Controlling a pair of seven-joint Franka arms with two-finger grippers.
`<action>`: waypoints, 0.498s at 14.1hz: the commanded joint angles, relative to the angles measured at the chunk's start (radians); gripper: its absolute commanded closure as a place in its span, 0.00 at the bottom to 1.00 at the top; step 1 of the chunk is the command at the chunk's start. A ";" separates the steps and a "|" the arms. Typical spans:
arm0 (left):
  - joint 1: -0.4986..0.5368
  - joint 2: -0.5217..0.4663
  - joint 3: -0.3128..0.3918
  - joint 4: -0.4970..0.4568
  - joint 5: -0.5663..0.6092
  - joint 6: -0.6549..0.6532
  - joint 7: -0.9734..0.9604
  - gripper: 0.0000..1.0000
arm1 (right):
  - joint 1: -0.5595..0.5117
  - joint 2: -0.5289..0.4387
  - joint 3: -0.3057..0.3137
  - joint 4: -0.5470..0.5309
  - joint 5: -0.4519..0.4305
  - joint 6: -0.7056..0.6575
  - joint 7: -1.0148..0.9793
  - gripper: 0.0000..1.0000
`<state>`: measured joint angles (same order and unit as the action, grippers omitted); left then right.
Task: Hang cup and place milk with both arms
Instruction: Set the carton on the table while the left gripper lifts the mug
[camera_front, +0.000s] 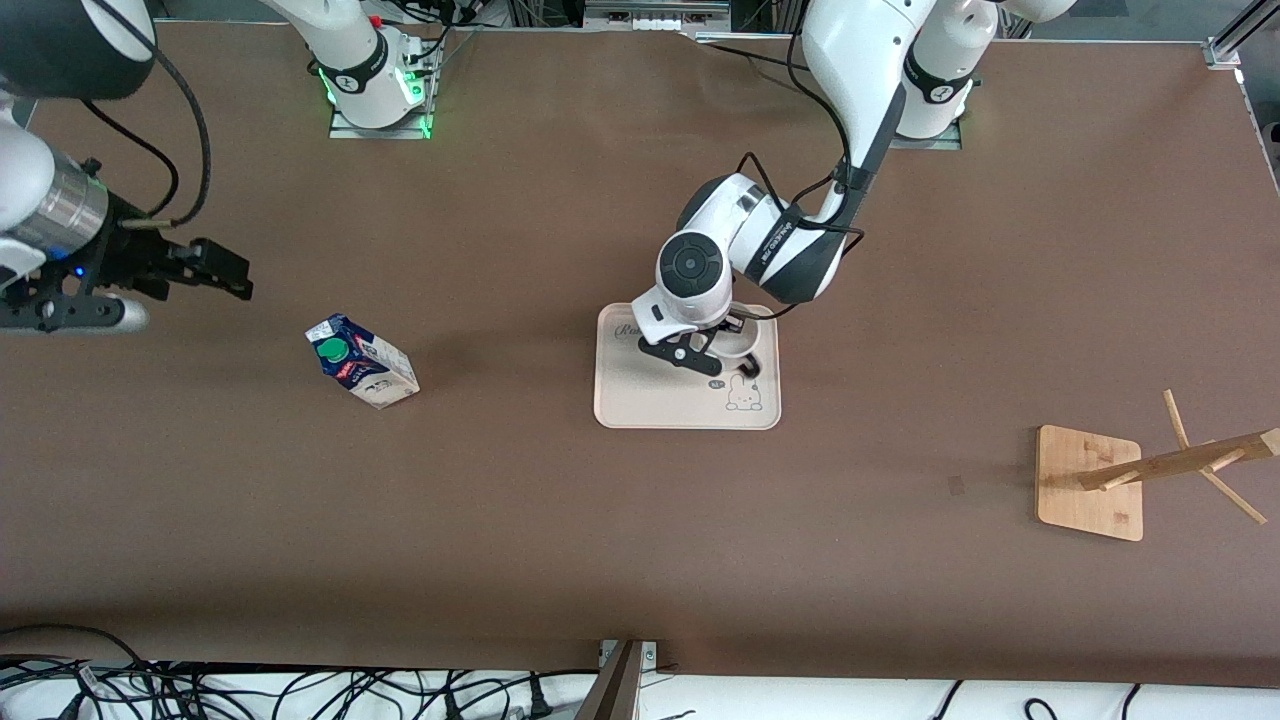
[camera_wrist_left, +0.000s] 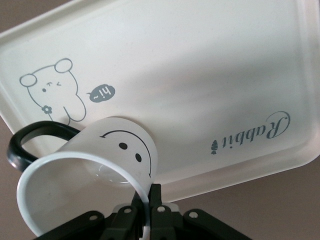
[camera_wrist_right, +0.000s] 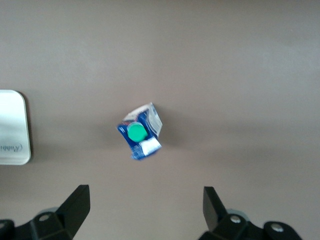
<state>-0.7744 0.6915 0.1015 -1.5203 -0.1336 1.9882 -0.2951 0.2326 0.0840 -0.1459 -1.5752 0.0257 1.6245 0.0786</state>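
Observation:
The white cup (camera_front: 740, 348) with a black handle and smiley face is at the cream tray (camera_front: 640, 400), at its corner toward the left arm's end. My left gripper (camera_front: 716, 346) is shut on the cup's rim; in the left wrist view its fingers (camera_wrist_left: 156, 197) pinch the rim of the cup (camera_wrist_left: 115, 150), which is tilted over the tray (camera_wrist_left: 200, 75). I cannot tell whether the cup is lifted. The milk (camera_front: 362, 362) stands on the table toward the right arm's end. My right gripper (camera_front: 225, 270) is open and empty, up in the air. The right wrist view (camera_wrist_right: 146, 200) shows the milk (camera_wrist_right: 142, 132) below it.
A wooden cup rack (camera_front: 1150, 465) on a square base stands toward the left arm's end, nearer the front camera than the tray. The tray's edge shows in the right wrist view (camera_wrist_right: 12, 127). Cables lie along the table's front edge (camera_front: 300, 690).

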 joint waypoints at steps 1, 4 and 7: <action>-0.005 -0.020 0.006 0.035 0.020 -0.017 -0.019 1.00 | -0.003 -0.072 0.017 -0.092 -0.036 0.035 0.004 0.00; 0.000 -0.049 0.027 0.124 0.029 -0.090 -0.019 1.00 | 0.004 -0.058 0.017 -0.083 -0.036 0.043 0.013 0.00; 0.012 -0.099 0.072 0.277 0.121 -0.242 -0.009 1.00 | 0.002 -0.020 0.014 -0.037 -0.033 0.058 0.009 0.00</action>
<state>-0.7702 0.6371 0.1458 -1.3376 -0.0734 1.8555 -0.3011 0.2367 0.0450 -0.1355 -1.6412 0.0059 1.6759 0.0786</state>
